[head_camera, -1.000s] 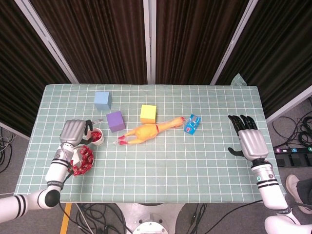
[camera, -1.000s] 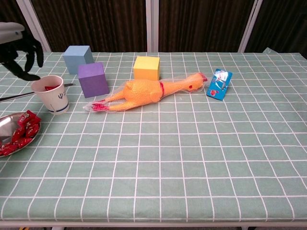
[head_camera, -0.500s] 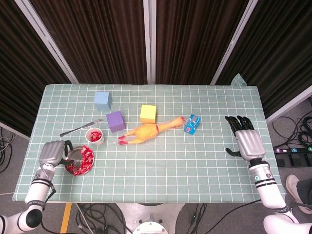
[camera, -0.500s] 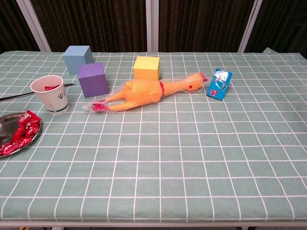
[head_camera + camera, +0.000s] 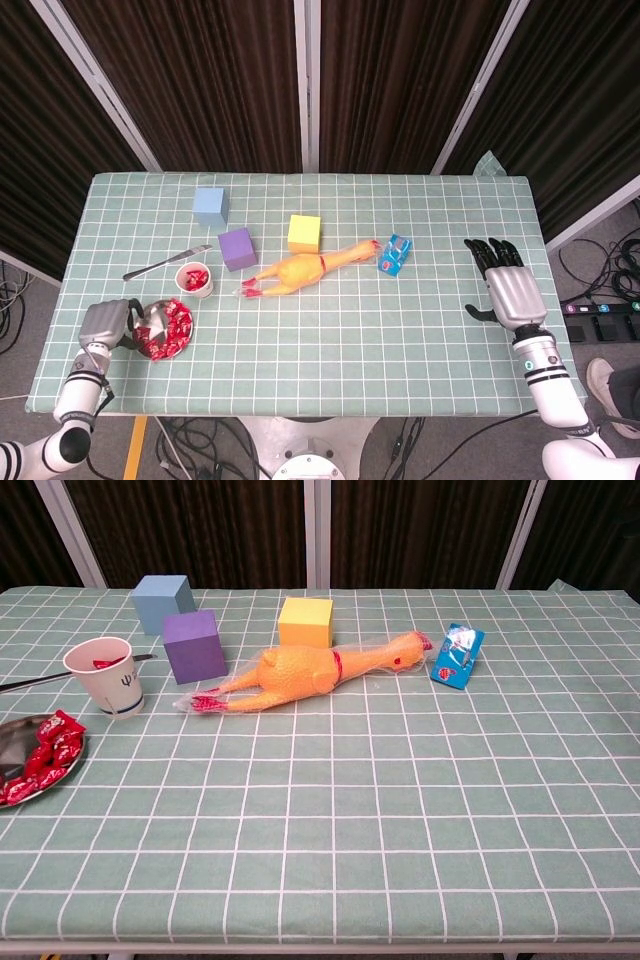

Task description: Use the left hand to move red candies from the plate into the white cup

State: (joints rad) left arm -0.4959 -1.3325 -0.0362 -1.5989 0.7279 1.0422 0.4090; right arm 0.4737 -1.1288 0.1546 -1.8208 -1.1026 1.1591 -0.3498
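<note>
One robot hand [image 5: 103, 324] at plate [image 5: 160, 352] rim, fingers hidden

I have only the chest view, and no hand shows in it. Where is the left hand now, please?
Observer: In the head view, the left hand is at the left rim of the plate, beside the red candies.
Operator: Does it hold a candy?
Observer: I cannot tell; the back of the hand covers its fingers.
Operator: And the right hand?
Observer: The right hand is near the right edge of the table, fingers spread, holding nothing.
</note>
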